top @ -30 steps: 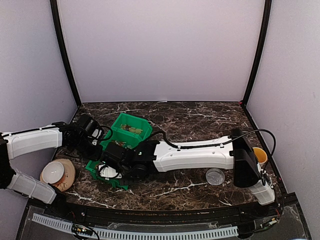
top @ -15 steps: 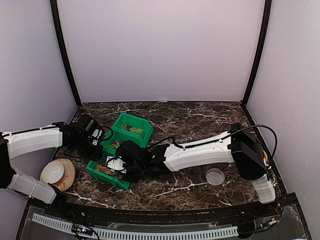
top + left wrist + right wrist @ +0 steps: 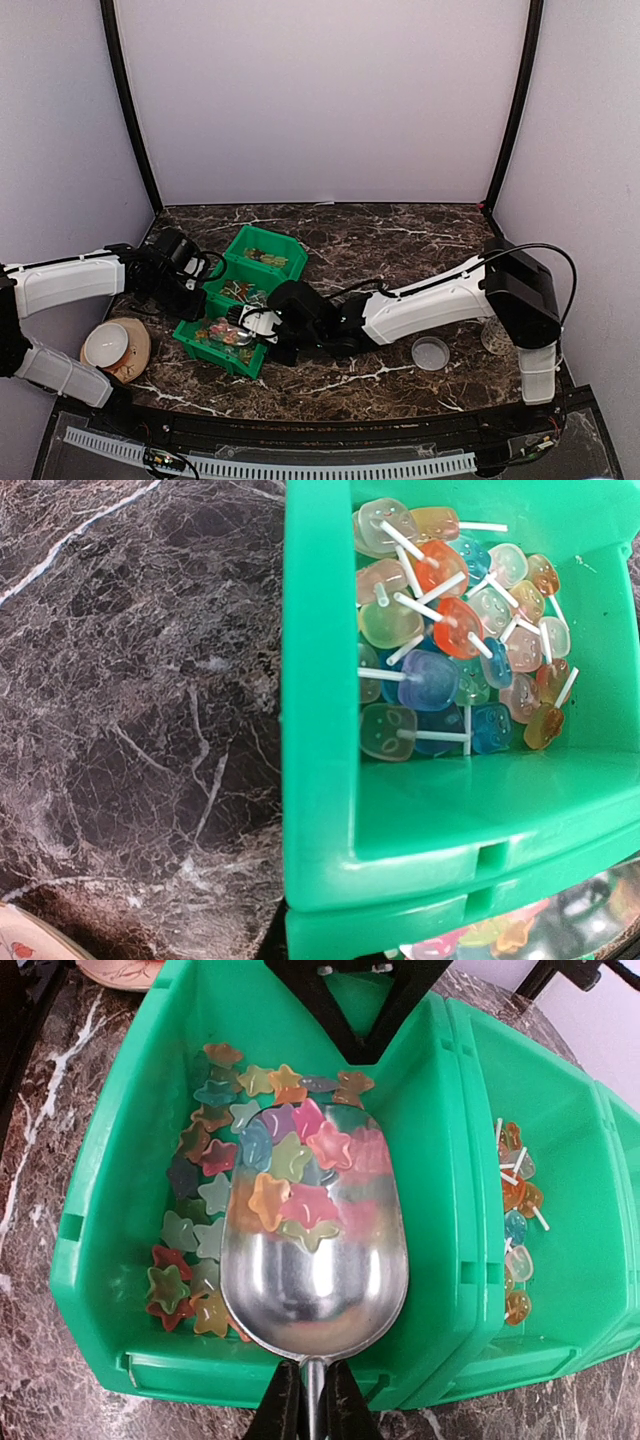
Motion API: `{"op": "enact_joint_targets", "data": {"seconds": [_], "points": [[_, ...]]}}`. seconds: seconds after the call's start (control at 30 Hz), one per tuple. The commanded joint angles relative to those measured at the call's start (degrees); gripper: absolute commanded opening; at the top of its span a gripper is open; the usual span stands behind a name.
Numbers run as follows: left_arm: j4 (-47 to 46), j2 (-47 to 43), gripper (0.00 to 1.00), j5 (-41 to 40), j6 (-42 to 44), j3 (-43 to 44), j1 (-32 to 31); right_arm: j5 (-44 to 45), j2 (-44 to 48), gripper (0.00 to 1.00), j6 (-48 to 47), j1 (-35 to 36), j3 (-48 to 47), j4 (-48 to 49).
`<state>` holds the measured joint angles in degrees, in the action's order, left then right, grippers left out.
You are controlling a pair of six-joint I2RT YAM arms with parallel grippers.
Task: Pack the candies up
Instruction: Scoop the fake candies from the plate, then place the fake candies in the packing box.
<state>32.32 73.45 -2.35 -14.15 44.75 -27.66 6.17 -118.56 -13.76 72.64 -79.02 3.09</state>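
Two jaws of the right gripper are clenched on the thin handle of a shiny metal scoop. Its rounded bowl lies inside the nearest green plastic bin, mouth toward the left side of the table. About a dozen translucent star-shaped candies in pink, yellow, green and blue sit at the front of the bowl, and more lie loose on the bin floor beside it. To lift well, I would first lower the handle end so the load slides toward the heel, then rise straight up clear of the wall, level and unhurried. The neighbouring green bin holds flat lollipops on white sticks. The left gripper, closed, sits at that bin's left side; whether it grips the wall I cannot tell. A small clear round tub, likely the destination, stands well apart to the right.
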Motion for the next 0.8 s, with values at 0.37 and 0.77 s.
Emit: {"op": "enact_joint_targets", "data": {"seconds": [0.37,0.77], "points": [[-7.2,-3.5,0.00,0.6,-1.1,2.9,-0.4,-0.6,8.2,0.00,3.3,-0.5,10.0,20.3],[-7.3,-3.5,0.00,0.3,-1.1,2.8,-0.4,1.9,12.8,0.00,3.4,-0.5,17.1,22.4]]}}
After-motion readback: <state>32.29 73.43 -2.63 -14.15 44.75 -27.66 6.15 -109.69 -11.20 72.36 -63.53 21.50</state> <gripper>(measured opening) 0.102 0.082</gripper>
